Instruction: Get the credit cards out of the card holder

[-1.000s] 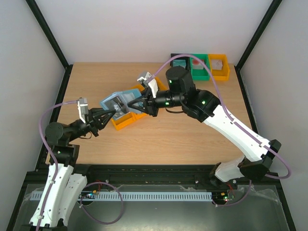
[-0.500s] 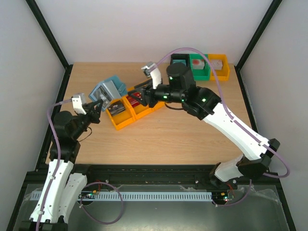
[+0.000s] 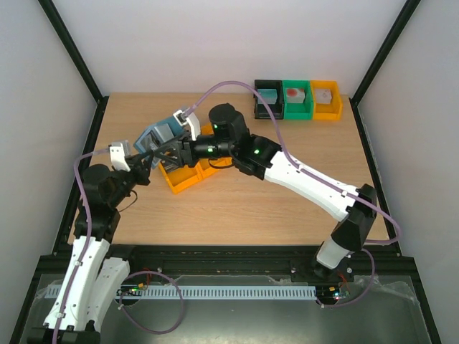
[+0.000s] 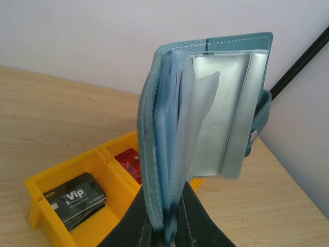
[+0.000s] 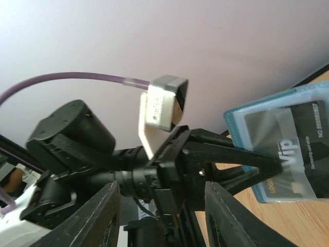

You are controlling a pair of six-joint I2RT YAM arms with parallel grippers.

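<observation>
My left gripper (image 3: 152, 153) is shut on the bottom edge of the teal card holder (image 3: 162, 132) and holds it upright above the table. The holder (image 4: 205, 108) stands open, with clear sleeves fanned out. In the right wrist view a black card (image 5: 294, 140) sits in a sleeve of the holder (image 5: 241, 121). My right gripper (image 3: 169, 150) is open and empty, close beside the holder, facing the left gripper (image 5: 267, 160). A black card (image 4: 76, 198) and a red card (image 4: 130, 161) lie in the yellow bins (image 4: 117, 180) below.
The yellow double bin (image 3: 183, 179) sits on the table left of centre, under both grippers. Black (image 3: 268, 97), green (image 3: 297, 99) and yellow (image 3: 327, 97) bins stand in a row at the back right. Black frame posts border the table.
My right gripper went from the holder to the yellow bins and has now swung left, back beside the holder. The left gripper drew the holder back and left, then held still.
</observation>
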